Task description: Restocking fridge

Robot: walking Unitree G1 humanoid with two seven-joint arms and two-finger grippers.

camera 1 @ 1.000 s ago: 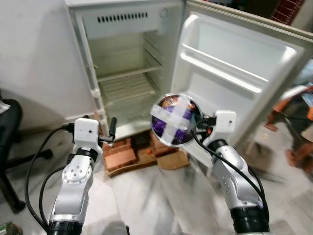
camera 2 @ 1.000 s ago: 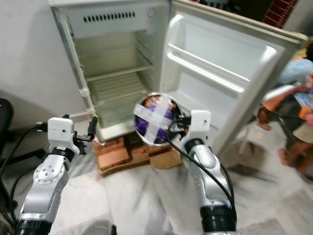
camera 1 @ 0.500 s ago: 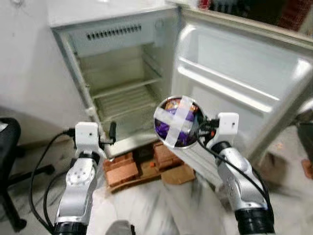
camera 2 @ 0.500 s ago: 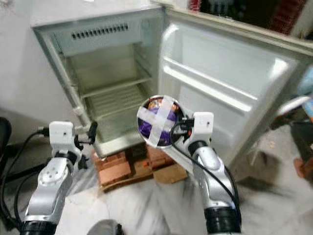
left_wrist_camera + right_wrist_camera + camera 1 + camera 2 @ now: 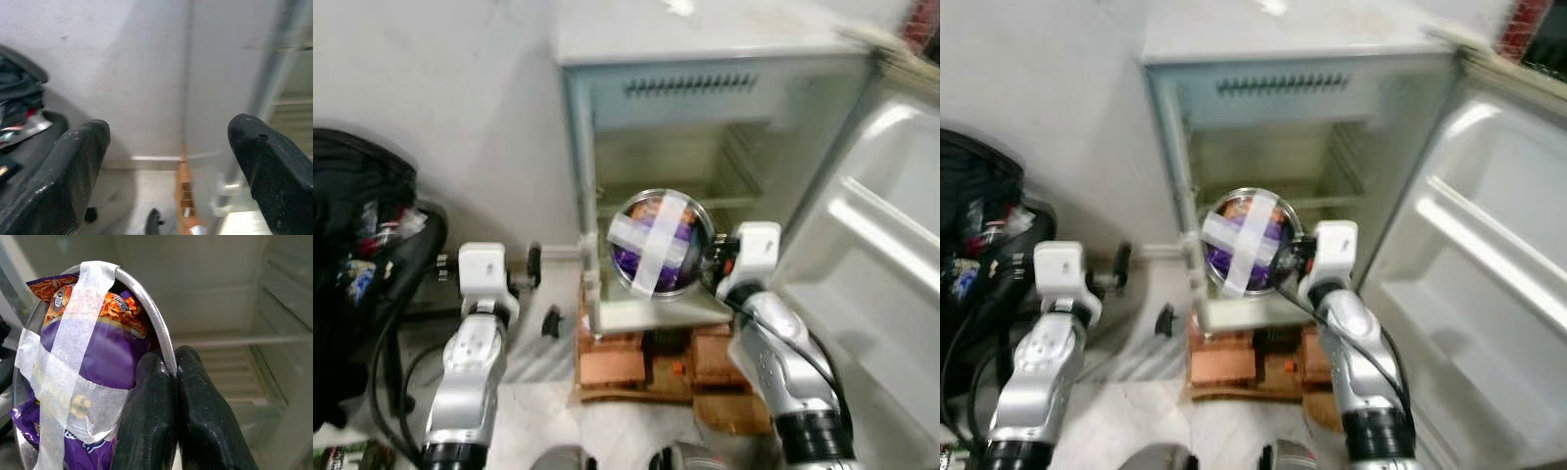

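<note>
A round steel bowl [image 5: 660, 243] holds a purple and orange snack packet [image 5: 105, 345], held in by two crossed strips of white tape. My right gripper [image 5: 173, 377] is shut on the bowl's rim and holds it up in front of the open fridge [image 5: 705, 147], level with its lower shelf. The fridge's shelves [image 5: 1273, 201] look bare. The fridge door [image 5: 1489, 284] stands wide open on the right. My left gripper [image 5: 168, 161] is open with nothing in it, raised to the left of the fridge, facing the white wall.
The fridge stands on red bricks [image 5: 651, 362] over a tiled floor. A black chair [image 5: 362, 245] piled with dark clothes stands at the left by the wall. A small dark object [image 5: 551, 320] lies on the floor beside the bricks.
The camera has swung to the left, so the fridge now sits straight ahead and the chair has come further into view. The bowl stays in my right gripper, now in front of the fridge opening.
</note>
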